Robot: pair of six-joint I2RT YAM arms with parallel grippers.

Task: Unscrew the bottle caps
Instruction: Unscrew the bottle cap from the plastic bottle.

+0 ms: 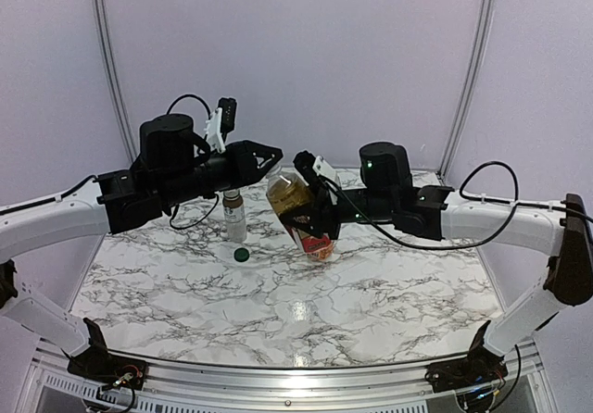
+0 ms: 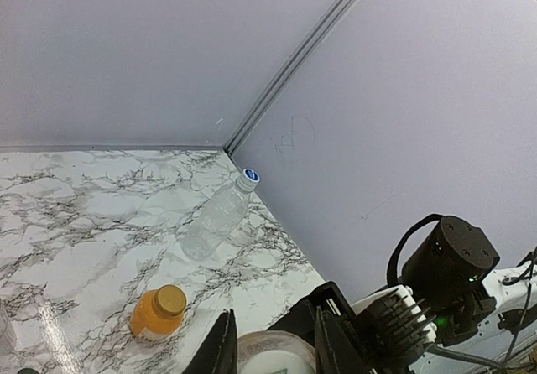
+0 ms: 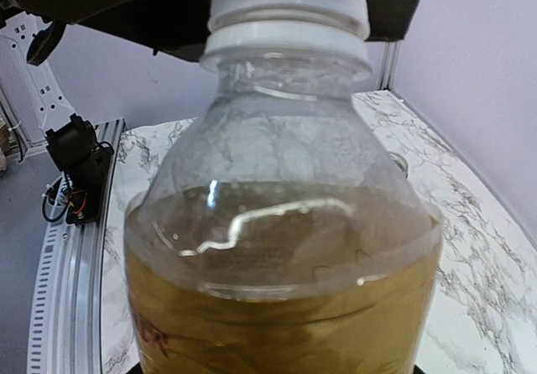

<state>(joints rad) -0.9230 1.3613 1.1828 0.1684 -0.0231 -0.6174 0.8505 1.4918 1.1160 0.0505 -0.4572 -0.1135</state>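
The left pincer [image 2: 275, 347] is pressed together on the white cap [image 3: 288, 1] of the tea bottle [image 3: 281, 248], with one dark finger on each side, and the cap sits on the neck. The right pincer [image 1: 315, 217] pinches the same bottle around its body. It holds the bottle tilted above the marble table [image 1: 185, 311], the neck slanting up toward the left pincer's tips. Amber liquid fills the bottle to about the shoulder. Below the left pincer, the short clear bottle [image 1: 234, 214] stands on the table, and a dark green cap [image 1: 242, 255] lies loose just beside it on the near side. Beyond the left pincer's fingers, the orange juice bottle [image 2: 158, 314] sits with its orange cap [image 2: 170, 300] on. Farther off, near the wall corner, the tall clear bottle [image 2: 216, 219] stands upright with its white-and-blue cap [image 2: 249, 175] in place.
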